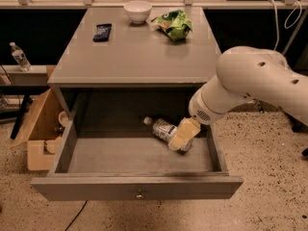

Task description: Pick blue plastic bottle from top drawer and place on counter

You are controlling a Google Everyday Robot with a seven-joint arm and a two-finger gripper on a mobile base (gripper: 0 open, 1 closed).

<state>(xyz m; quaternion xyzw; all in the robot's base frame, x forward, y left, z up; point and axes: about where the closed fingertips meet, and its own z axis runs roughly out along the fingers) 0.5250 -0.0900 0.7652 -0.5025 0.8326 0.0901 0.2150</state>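
The blue plastic bottle [162, 128] lies on its side in the open top drawer [139, 155], towards the back right, white cap pointing left. My gripper [182, 135] reaches down from the white arm at the right and sits over the bottle's right end, touching or just above it. The drawer is pulled fully out, its round knob [140, 195] on the front panel. The counter [134, 52] is the grey top above it.
On the counter stand a white bowl [137, 10], a green snack bag [174, 24] and a dark phone [102, 32]. An open cardboard box [39, 129] sits on the floor at the left. An upright clear bottle [19, 57] stands on a ledge far left.
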